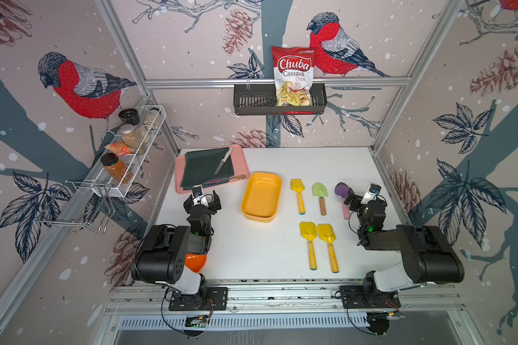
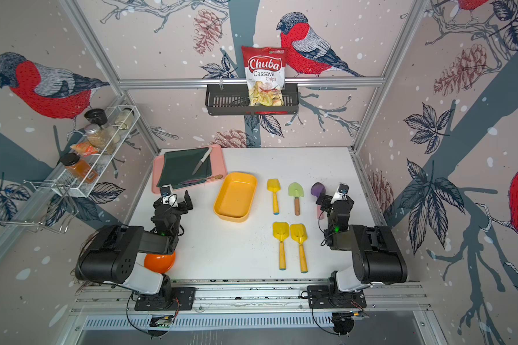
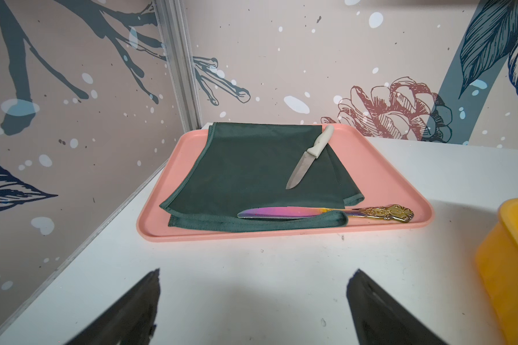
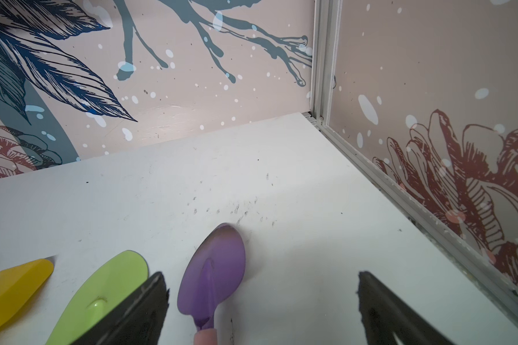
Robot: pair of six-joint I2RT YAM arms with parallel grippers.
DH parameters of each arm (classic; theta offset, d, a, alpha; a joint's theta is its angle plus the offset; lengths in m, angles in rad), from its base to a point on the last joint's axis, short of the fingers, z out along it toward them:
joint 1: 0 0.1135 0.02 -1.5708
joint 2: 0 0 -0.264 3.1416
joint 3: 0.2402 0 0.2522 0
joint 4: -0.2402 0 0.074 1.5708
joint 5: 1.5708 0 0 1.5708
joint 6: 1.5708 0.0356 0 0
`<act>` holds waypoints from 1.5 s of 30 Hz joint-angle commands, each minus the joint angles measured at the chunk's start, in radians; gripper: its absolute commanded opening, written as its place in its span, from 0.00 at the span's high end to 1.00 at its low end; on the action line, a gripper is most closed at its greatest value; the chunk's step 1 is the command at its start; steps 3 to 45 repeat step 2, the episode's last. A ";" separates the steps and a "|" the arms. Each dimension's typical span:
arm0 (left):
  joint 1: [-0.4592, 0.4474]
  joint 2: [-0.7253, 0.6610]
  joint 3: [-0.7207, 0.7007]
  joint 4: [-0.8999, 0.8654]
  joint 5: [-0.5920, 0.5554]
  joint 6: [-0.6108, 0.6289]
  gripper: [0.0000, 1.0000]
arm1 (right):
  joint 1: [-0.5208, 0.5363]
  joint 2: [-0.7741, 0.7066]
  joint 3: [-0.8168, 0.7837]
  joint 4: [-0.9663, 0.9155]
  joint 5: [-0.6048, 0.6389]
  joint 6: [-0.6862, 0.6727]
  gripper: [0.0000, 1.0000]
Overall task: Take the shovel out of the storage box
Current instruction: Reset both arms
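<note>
left arm (image 1: 162, 254): elbow folded, left gripper (image 1: 203, 199) spread wide, empty, facing pink tray (image 1: 178, 167)
right arm (image 1: 425, 254): elbow folded, right gripper (image 1: 362, 195) spread wide, empty, over purple shovel (image 1: 341, 189)
storage box (image 1: 261, 194): empty

the storage box (image 1: 260, 195) looked like smooth yellow-orange plastic with a soft sheen. the pink tray (image 3: 383, 179) was matt plastic, and the dark green cloth (image 3: 245, 167) on it was a matt fabric with stitched hems. the paring knife (image 3: 307, 158) had a white plastic handle and a dull bare-metal blade; the table knife (image 3: 296, 212) shone with a rainbow metal finish and an embossed gold handle. the purple shovel (image 4: 213, 277) blade was painted metal with a soft sheen. the white table (image 4: 251, 179) was matt and scuffed.
</note>
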State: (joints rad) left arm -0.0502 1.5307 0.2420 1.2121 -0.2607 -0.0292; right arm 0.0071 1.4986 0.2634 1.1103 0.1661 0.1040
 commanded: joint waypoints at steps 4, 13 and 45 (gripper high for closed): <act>0.003 -0.004 0.003 0.016 0.009 -0.003 0.02 | 0.001 -0.006 -0.005 0.026 -0.005 -0.009 0.01; 0.003 -0.004 0.003 0.016 0.009 -0.003 0.02 | 0.001 -0.006 -0.005 0.026 -0.005 -0.009 0.01; 0.003 -0.004 0.003 0.016 0.009 -0.003 0.02 | 0.001 -0.006 -0.005 0.026 -0.005 -0.009 0.01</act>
